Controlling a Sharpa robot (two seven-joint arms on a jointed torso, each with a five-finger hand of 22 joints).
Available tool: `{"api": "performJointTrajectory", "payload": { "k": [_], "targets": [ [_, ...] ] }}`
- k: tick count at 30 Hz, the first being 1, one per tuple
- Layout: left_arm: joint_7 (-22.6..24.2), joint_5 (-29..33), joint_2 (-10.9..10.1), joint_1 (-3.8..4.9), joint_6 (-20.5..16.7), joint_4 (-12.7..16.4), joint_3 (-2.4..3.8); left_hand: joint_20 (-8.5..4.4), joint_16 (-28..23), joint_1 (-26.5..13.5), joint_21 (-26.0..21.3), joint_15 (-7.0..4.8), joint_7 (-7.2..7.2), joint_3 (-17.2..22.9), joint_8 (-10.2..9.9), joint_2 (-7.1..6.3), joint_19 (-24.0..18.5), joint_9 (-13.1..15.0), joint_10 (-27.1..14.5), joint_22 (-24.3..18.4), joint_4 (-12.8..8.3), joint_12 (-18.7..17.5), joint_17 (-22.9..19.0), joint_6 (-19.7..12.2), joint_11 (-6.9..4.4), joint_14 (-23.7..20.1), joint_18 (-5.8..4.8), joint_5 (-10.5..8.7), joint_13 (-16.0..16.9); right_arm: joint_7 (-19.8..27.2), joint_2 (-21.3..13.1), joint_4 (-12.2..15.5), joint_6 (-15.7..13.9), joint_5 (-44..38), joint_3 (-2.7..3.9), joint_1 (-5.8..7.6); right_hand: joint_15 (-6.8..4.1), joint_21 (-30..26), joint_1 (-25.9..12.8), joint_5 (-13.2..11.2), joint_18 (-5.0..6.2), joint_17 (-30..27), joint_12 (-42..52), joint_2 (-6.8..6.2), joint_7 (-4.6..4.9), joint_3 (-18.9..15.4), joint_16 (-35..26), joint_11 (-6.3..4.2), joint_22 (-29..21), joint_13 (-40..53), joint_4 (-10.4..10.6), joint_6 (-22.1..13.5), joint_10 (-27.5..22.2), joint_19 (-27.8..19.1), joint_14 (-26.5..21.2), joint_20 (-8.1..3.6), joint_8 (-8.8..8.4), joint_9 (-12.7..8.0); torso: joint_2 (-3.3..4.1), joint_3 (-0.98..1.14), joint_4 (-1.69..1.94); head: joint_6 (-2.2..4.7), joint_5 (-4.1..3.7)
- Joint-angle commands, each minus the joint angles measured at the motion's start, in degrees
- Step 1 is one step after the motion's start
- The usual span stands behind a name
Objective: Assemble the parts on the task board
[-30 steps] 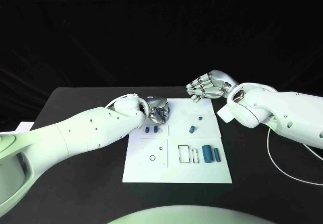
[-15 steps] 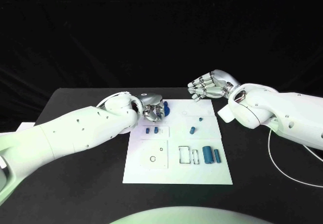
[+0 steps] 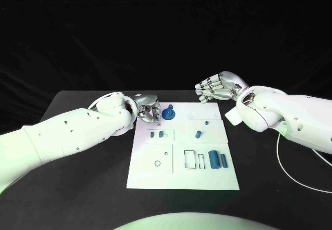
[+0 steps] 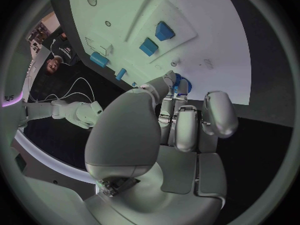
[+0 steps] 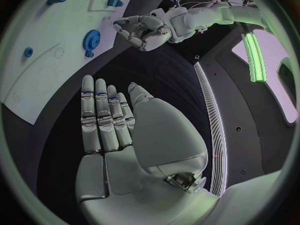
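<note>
1. White and flat, the rectangular plastic task board point(image 3: 183, 177) is lying in the middle of the black tabletop point(image 3: 83, 191), with small blue parts spread over its far and right areas.
2. At the board's far left corner, the silver left hand point(image 3: 148, 110) is hovering with its fingers point(image 4: 186, 127) curled loosely inward, side by side.
3. Just beside those fingertips, a round blue toothed gear point(image 3: 169, 113) is sitting on the board; in the left wrist view the gear point(image 4: 181, 84) is showing right at the tips of the fingers, but I cannot tell whether they are touching or pinching it.
4. Beyond the board's far right corner, the silver right hand point(image 3: 218, 87) is hanging above the tabletop, holding nothing.
5. In the right wrist view that hand point(image 5: 119, 130) is showing its fingers point(image 5: 103, 117) stretched nearly straight and lying close together, with the thumb set slightly apart.
6. Two small blue blocks point(image 3: 157, 134) are standing side by side in a raised panel on the board's left half, near the left hand.
7. Across from them, a short blue peg point(image 3: 198, 133) is lying on the right half, with a tiny blue stud point(image 3: 205, 123) a little farther back.
8. Toward the near right edge, two blue cylinders point(image 3: 218, 159) are lying parallel, just beside a pair of narrow rectangular slots point(image 3: 193, 160).
9. On the near left panel, a small round hole point(image 3: 157, 163) is showing in the white surface.
</note>
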Motion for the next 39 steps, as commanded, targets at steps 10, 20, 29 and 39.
{"api": "performJointTrajectory", "payload": {
  "k": [10, 20, 29, 39],
  "targets": [
    [0.0, 1.0, 0.8, -0.34, 1.7, -0.6, -0.12, -0.27, 0.2, -0.4, 0.3, -0.57, 0.19, 0.2, 0.2, 0.02, 0.3, 0.1, 2.0, 2.5, -0.2, 0.3, 0.0, 0.4, -2.04, 1.0, -0.45, 0.4, 2.3, 0.9, 0.2, 0.1, 0.2, 0.3, 0.0, -0.03, 0.01, -0.5, -0.8, 0.3, 0.73, -0.4, -0.4, -0.15, 0.07, 0.6, 0.0, 0.26, -0.3, -0.1, -0.1, 0.3, 0.4, 0.6, 0.0, 0.04, -0.49, -0.1, 0.06, 0.01, -0.06, -0.22, 0.05],
    [-0.3, 1.0, 1.4, -0.61, 2.8, -1.0, -0.34, -0.28, 0.2, -0.5, 0.4, -0.58, 0.19, 0.3, 0.2, 0.0, 0.3, 0.1, 2.1, 2.6, -0.3, 0.3, -0.1, 0.4, -2.05, 0.9, -0.47, 0.4, 2.3, 1.0, 0.2, 0.1, 0.3, 0.3, 0.0, -0.03, 0.03, -0.6, -0.9, 0.3, 0.72, -0.5, -0.5, -0.2, 0.12, 0.7, 0.0, 0.3, -0.4, 0.0, -0.1, 0.3, 0.4, 0.7, 0.0, 0.05, -0.56, -0.1, 0.03, 0.04, -0.06, -0.43, 0.07],
    [-0.9, 1.0, 1.9, -0.7, 3.5, -2.1, -0.49, -0.29, 0.1, -0.5, 0.3, -0.58, 0.21, 0.4, 0.1, -0.01, 0.3, 0.1, 2.1, 2.6, -0.4, 0.3, -0.2, 0.4, -2.04, 0.9, -0.45, 0.4, 2.4, 1.0, 0.2, 0.2, 0.3, 0.3, 0.0, -0.03, 0.05, -0.7, -1.0, 0.4, 0.72, -0.7, -0.7, -0.26, 0.16, 0.8, 0.0, 0.33, -0.5, 0.0, -0.2, 0.3, 0.4, 0.7, 0.0, 0.06, -0.63, -0.1, 0.04, 0.0, -0.09, -0.54, 0.1],
    [-1.1, 1.0, 2.5, -0.89, 3.7, -2.9, -0.54, -0.29, 0.2, -0.6, 0.4, -0.58, 0.22, 0.4, 0.1, -0.01, 0.3, 0.1, 2.0, 2.6, -0.4, 0.2, -0.2, 0.4, -2.03, 0.9, -0.47, 0.4, 2.4, 0.9, 0.3, 0.2, 0.5, 0.3, 0.0, -0.03, 0.06, -0.7, -1.1, 0.4, 0.72, -0.7, -0.7, -0.28, 0.16, 0.9, 0.0, 0.33, -0.5, 0.0, -0.2, 0.3, 0.4, 0.7, 0.0, 0.07, -0.64, -0.1, 0.04, 0.01, -0.09, -0.64, 0.13]
  ]
}}
